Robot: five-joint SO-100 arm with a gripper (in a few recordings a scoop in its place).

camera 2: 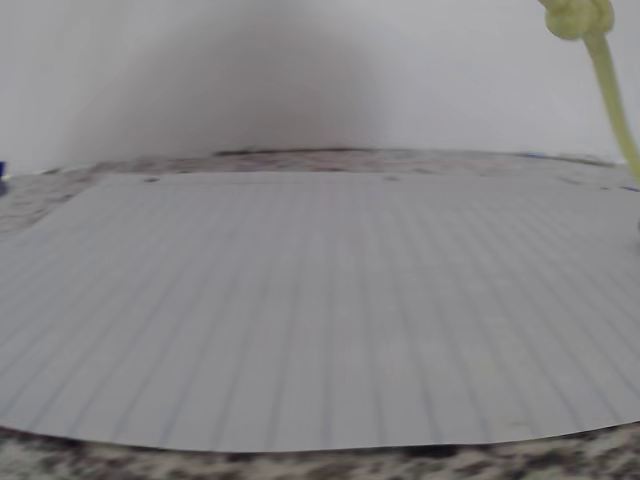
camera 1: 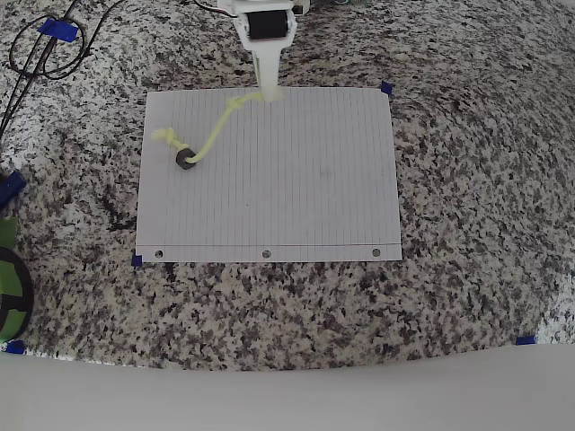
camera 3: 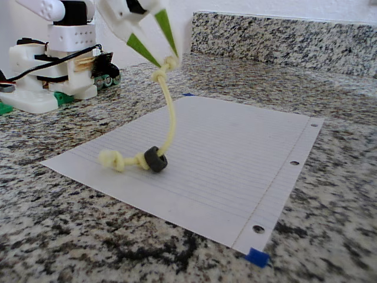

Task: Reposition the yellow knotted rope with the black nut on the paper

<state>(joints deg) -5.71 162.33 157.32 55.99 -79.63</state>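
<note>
The yellow knotted rope (camera 3: 169, 115) hangs from my gripper (camera 3: 170, 61), which is shut on its upper end just above a knot (camera 2: 578, 17). Its lower end lies on the paper (camera 3: 224, 153), with the black nut (camera 3: 155, 159) resting there beside the other knot (camera 3: 112, 159). From overhead, the rope (camera 1: 216, 133) runs from the gripper (camera 1: 269, 92) at the paper's (camera 1: 296, 189) top edge down-left to the nut (camera 1: 188, 159). The wrist view looks low across the paper (camera 2: 320, 320), the rope (camera 2: 612, 85) dangling at the upper right.
The paper lies on a speckled granite counter (camera 1: 467, 135), its corners marked with blue tape (camera 3: 257, 257). The arm's white base (camera 3: 53, 65) stands at the back left. Black cables (camera 1: 36, 49) lie at the counter's upper left, and a granite backsplash (camera 3: 283, 35) runs behind.
</note>
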